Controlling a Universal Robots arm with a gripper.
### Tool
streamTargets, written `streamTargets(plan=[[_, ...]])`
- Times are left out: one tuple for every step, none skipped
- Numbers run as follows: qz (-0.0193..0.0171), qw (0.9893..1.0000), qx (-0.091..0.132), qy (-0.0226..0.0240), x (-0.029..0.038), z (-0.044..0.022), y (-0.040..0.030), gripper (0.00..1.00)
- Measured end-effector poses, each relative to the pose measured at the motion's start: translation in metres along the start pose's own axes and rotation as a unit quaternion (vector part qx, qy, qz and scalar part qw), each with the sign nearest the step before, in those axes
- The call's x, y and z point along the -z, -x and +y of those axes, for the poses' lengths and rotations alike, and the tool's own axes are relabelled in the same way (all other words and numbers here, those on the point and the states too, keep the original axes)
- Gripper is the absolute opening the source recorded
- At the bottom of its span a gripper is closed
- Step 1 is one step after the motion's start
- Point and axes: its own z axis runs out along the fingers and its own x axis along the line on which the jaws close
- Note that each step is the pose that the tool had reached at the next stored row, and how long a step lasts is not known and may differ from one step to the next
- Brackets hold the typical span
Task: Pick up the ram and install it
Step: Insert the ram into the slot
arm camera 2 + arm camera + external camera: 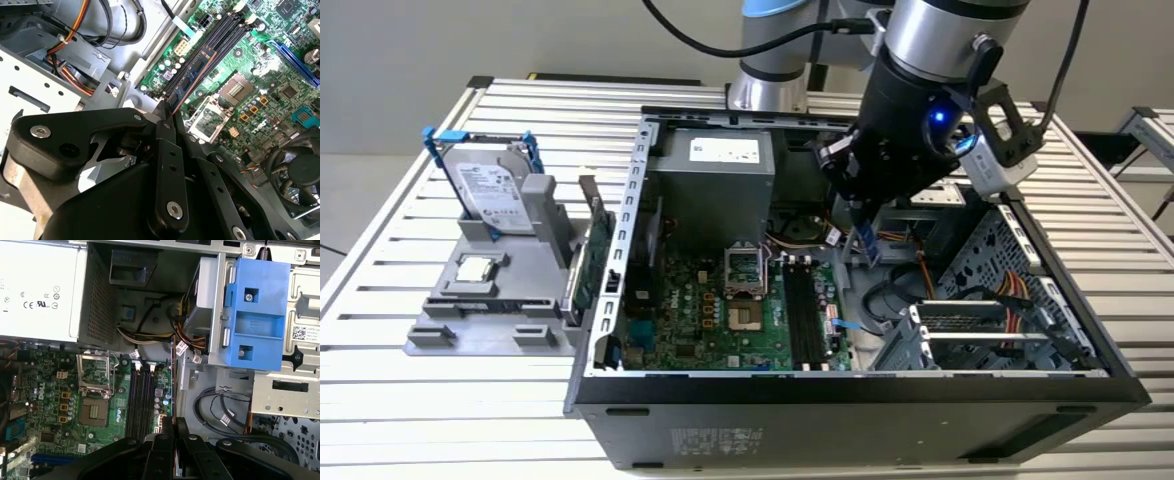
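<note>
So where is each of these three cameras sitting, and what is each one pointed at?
Exterior view: off the arm, above the table, looking down into the open computer case; the arm and gripper show, holding the ram.
Second wrist view: on the wrist, looking along the black fingers at the ram over the motherboard.
First wrist view: on the wrist, facing the motherboard and power supply; the fingers show.
Both wrist views share the empty memory slots.

Open computer case [607,330], hard drive [494,195] on stand [487,320]
</note>
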Motion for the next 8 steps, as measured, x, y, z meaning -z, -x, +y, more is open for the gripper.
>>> streamTargets(plan=[[-0.0001,1.0,-0.001,0.0,-0.0002,0.0,-0.0004,0.0],[-0.0003,1.0,-0.002,0.0,-0.0004,0.0,-0.0008,0.0],[-0.0005,1.0,-0.004,0.0,-0.0007,0.0,-0.001,0.0],[-0.0007,1.0,-0.006,0.0001,-0.001,0.0001,-0.0013,0.0],[-0.0009,1.0,-0.009,0.0,-0.0013,0.0001,-0.0016,0.0],[-0.0011,0.9999,-0.012,0.0,-0.0016,0.0,-0.0018,0.0],[-0.0013,0.9999,-0.015,-0.0001,-0.0018,0.0,-0.002,0.0],[-0.0015,0.9998,-0.019,-0.0001,-0.0021,0.0,-0.0022,0.0]])
